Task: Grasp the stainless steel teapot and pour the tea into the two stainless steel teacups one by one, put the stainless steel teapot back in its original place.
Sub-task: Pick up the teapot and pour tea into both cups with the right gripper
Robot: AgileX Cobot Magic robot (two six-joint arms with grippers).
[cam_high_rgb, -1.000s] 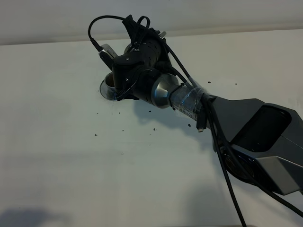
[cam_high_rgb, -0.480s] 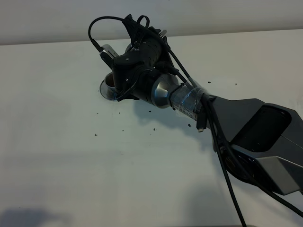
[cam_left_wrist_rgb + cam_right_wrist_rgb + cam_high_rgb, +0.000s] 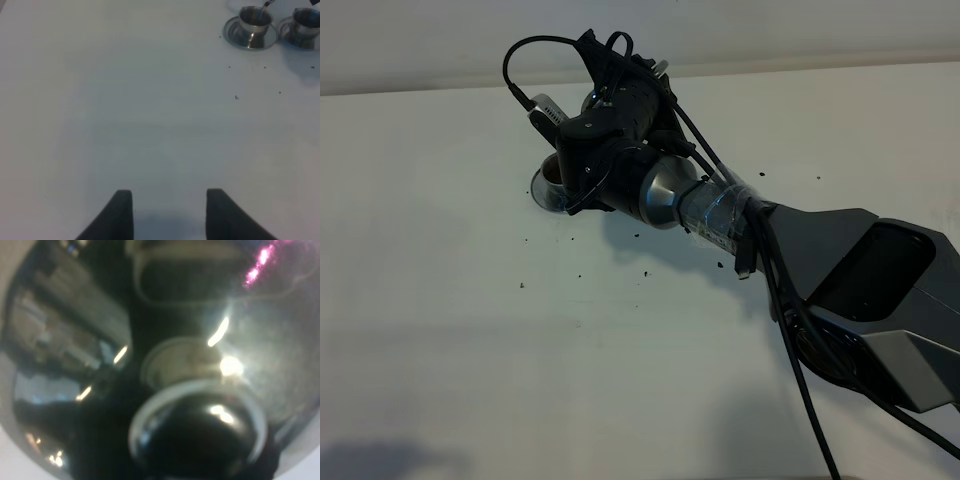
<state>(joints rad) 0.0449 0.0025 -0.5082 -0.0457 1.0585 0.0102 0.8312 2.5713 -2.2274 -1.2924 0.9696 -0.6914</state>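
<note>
Exterior high, white table [image 3: 470, 350], scattered dark specks [image 3: 645, 273]

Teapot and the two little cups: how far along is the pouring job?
Done: the stainless steel teapot is picked up. It fills the right wrist view, with the right jaws shut on it. In hand: its spout hangs over one teacup. Whether either cup holds tea yet cannot be told. Left: likely the second teacup, then setting the teapot back. The left jaws stand open, holding nothing.
</note>
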